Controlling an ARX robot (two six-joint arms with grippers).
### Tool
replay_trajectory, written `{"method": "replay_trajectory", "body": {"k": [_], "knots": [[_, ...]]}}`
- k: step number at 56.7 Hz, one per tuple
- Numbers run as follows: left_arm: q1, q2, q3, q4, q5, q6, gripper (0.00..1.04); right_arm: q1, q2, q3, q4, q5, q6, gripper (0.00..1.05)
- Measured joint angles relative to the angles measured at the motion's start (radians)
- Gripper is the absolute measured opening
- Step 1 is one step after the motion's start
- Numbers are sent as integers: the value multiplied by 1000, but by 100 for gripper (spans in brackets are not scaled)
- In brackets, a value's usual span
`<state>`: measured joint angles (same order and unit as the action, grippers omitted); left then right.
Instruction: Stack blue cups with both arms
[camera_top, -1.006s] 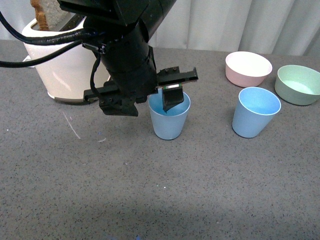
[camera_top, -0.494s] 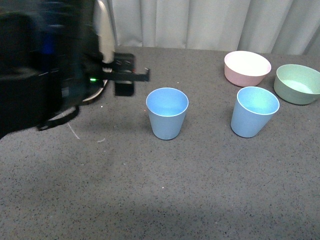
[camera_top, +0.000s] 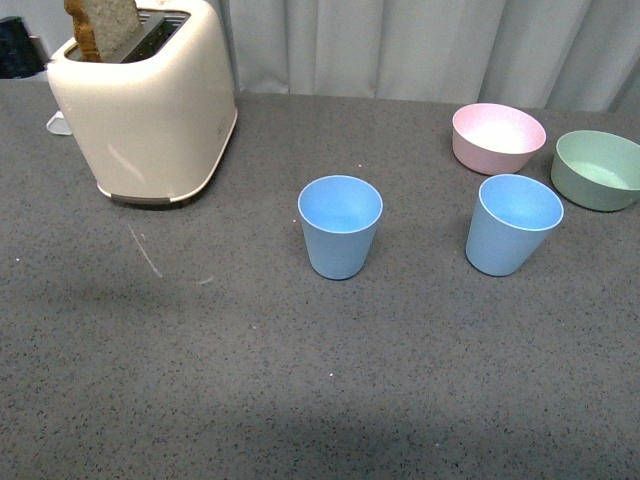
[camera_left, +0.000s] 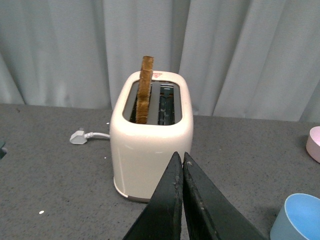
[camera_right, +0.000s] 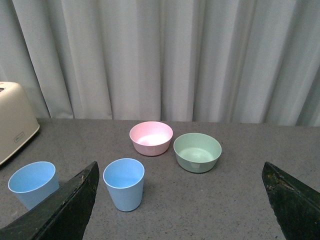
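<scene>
Centre cup (camera_top: 340, 228) and right cup (camera_top: 513, 225) stand upright on the table (camera_top: 300, 380), well apart. Left pincer (camera_left: 180, 156): jaws pressed together, empty. Right pincer (camera_right: 180, 170): spread wide, empty, with the right cup ahead between its jaws. It is judged the nearer to that cup.

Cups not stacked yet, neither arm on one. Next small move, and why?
Probably lower the right gripper toward the right cup. Its jaws stand wide open and that cup sits ahead of it, upright and free. The left gripper is shut. The left cup stands apart from the other, so nothing is stacked yet.
</scene>
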<state>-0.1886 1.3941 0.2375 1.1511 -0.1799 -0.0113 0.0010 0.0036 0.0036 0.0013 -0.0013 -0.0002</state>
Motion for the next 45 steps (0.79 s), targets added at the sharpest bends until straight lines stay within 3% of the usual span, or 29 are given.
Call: {"method": "replay_trajectory", "body": {"k": [28,32,45], "knots": [[103,-382,-174,-218,96,3,4,0,0,0,0,0,0,95],[154,-442,-188,-264,166,4,4,0,0,0,0,0,0,95],[185,-614,-216,-403,180,3,4,0,0,0,0,0,0,95]]}}
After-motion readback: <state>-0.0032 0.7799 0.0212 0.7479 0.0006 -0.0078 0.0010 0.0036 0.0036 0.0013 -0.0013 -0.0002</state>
